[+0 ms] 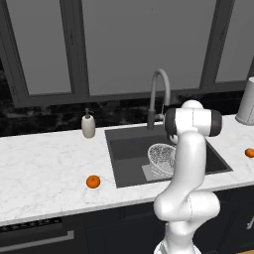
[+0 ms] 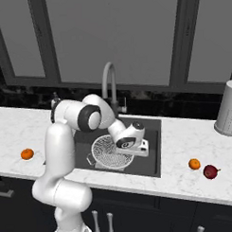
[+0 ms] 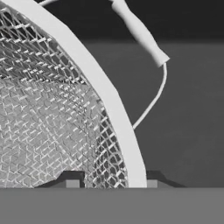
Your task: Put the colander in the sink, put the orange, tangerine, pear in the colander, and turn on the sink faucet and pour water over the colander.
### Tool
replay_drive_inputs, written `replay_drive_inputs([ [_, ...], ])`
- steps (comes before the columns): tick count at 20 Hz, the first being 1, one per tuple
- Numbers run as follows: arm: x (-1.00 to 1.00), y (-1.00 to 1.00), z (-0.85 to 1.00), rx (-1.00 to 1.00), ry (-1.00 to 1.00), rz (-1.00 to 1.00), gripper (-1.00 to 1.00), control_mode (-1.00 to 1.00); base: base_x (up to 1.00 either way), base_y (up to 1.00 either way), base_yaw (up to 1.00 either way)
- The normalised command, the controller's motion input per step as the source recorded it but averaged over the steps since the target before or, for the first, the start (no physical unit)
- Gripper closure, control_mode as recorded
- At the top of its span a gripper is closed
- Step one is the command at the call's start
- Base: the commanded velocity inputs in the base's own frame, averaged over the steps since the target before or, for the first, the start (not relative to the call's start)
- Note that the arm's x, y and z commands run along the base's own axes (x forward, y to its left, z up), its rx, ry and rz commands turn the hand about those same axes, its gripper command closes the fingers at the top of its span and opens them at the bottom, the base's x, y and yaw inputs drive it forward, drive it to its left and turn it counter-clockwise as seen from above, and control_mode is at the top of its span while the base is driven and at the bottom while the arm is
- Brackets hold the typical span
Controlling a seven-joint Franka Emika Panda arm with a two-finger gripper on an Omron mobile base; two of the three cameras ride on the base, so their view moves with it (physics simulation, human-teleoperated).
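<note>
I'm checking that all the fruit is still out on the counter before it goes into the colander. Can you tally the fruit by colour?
Orange fruit: 2, one left of the sink, one right of it
Dark red pear: 1
Total: 3, all on the counter, none in the colander.

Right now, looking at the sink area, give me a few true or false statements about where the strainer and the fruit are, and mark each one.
1. The round white-silver mesh colander sits inside the dark grey rectangular sink. True.
2. The small dark red pear lies in the colander. False: it rests on the white marble counter right of the sink.
3. A bright orange round fruit lies beside the pear. True.
4. Another orange round fruit sits on the counter left of the sink. True.
5. The tall grey gooseneck faucet is pouring water. False: no water shows.
</note>
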Motion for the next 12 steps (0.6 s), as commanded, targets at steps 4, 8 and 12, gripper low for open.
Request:
replay_drive_inputs([
  [4, 0.14, 0.00, -0.23, 0.00, 0.01, 0.00, 1.00, -1.00, 0.00, 0.00, 0.00],
  [8, -0.06, 0.01, -0.04, 0.00, -0.02, 0.00, -1.00, -1.00, 0.00, 0.00, 0.00],
  [12, -0.22, 0.01, 0.08, 0.00, -0.11, 0.00, -1.00, -1.00, 0.00, 0.00, 0.00],
])
